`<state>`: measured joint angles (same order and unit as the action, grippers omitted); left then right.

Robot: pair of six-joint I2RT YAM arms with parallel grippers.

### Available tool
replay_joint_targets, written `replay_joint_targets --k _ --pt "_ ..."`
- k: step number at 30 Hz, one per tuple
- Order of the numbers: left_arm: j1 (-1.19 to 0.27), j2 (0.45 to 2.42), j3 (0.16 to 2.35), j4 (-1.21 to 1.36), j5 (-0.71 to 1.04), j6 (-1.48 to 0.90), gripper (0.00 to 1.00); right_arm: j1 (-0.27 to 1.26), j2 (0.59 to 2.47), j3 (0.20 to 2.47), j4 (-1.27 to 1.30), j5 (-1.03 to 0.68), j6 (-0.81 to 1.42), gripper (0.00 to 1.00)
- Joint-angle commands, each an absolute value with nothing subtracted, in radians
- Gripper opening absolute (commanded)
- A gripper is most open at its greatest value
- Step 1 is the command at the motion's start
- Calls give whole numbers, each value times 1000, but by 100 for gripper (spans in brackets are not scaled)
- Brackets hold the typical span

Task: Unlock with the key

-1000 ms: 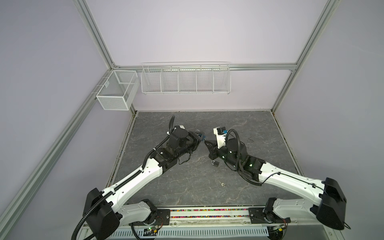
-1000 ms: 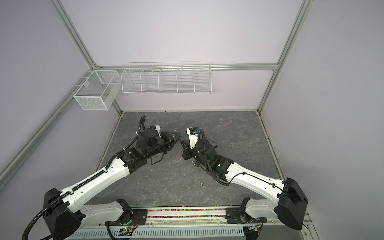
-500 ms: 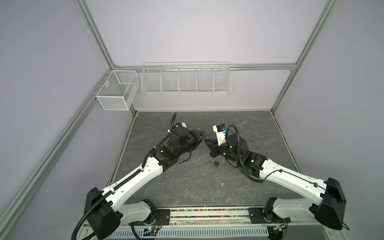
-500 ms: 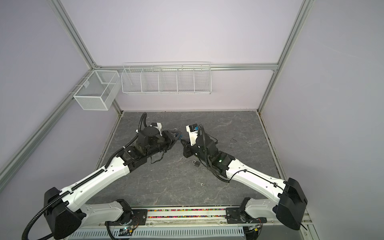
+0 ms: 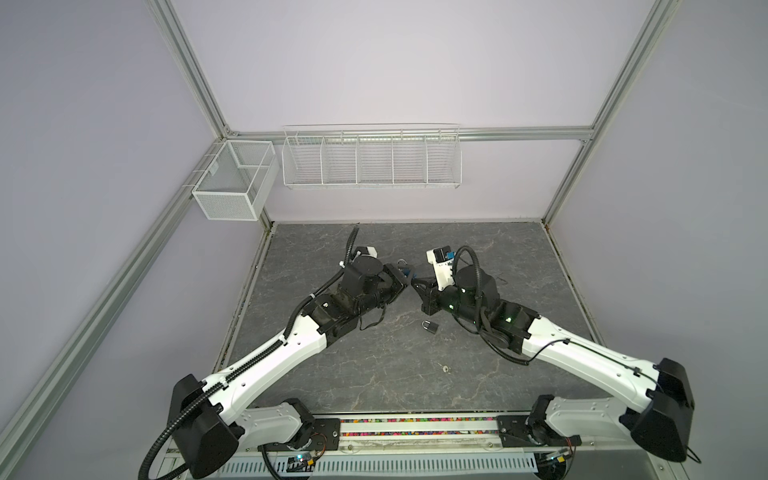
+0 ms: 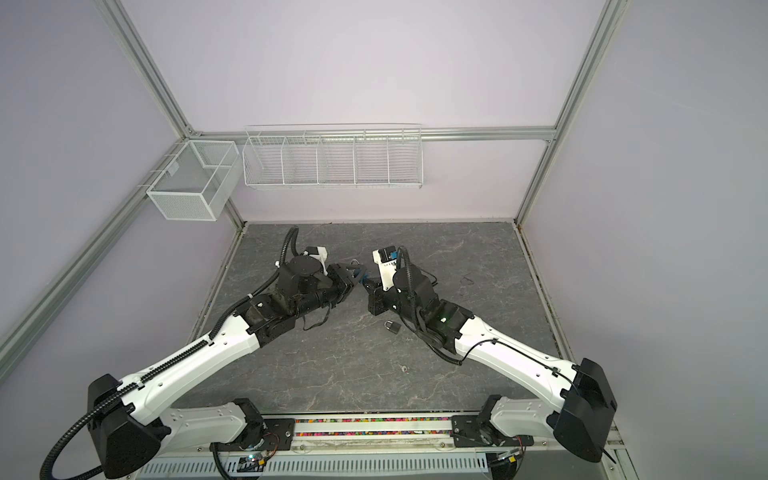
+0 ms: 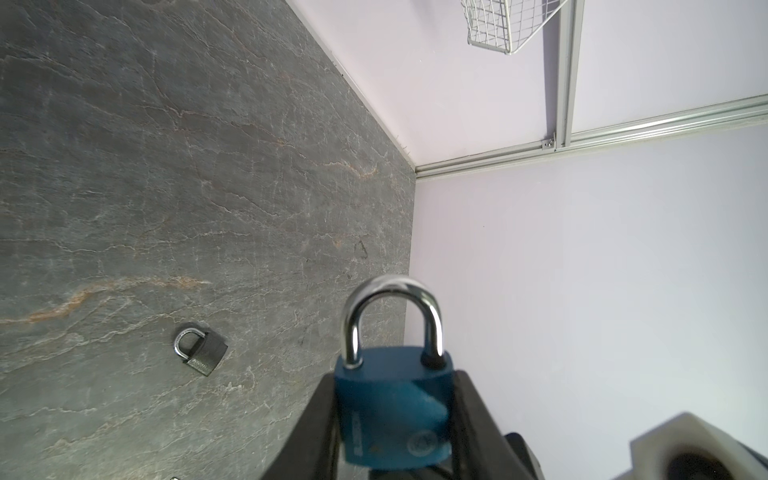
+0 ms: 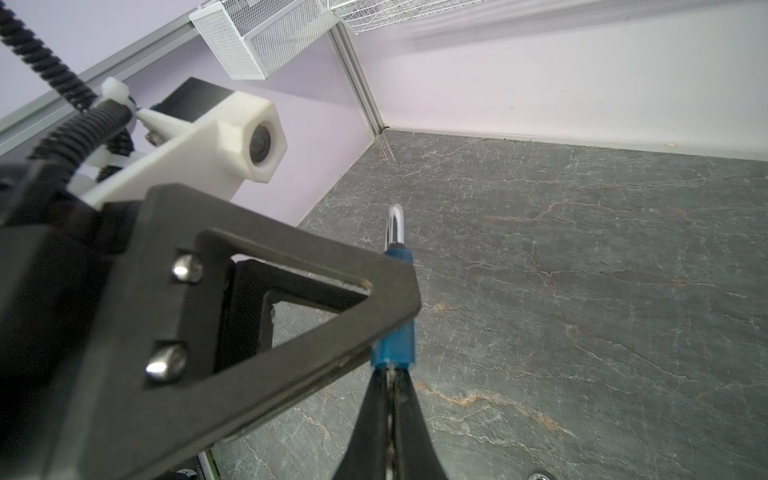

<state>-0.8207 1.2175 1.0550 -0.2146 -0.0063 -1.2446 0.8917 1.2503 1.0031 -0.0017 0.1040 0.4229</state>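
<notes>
The right claw (image 8: 390, 372), closed tight on the key (image 8: 390, 415), is still at the bottom of the blue padlock (image 7: 392, 411). The left claw (image 5: 401, 277) holds this padlock above the counter (image 7: 166, 166). The key tip meets the lock body, so turning is probably next. Count: two padlocks, one key, two claws.
</notes>
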Motion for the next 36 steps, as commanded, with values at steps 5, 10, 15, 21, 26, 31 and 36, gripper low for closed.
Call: replay_joint_targets --k 5,10,15,21,26,31,36 --pt "-843 1184 1049 -238 -59 -1225 3 879 1213 1030 18 150 444 16" --pt "-839 1195 1063 -233 -69 -1220 3 879 1210 1022 3 141 448 19" --pt "-833 1200 1066 -226 -75 -1223 3 879 1200 1005 8 126 458 20" --pt "-824 1197 1066 -224 -81 -1228 3 879 1190 993 1 105 469 20" --pt "-822 1203 1072 -222 -87 -1232 3 890 1188 991 -3 93 479 19" --pt "-822 1205 1074 -216 -88 -1240 3 891 1186 989 -9 96 477 14" --pt "-820 1203 1069 -214 -92 -1247 3 891 1192 991 -5 94 471 10"
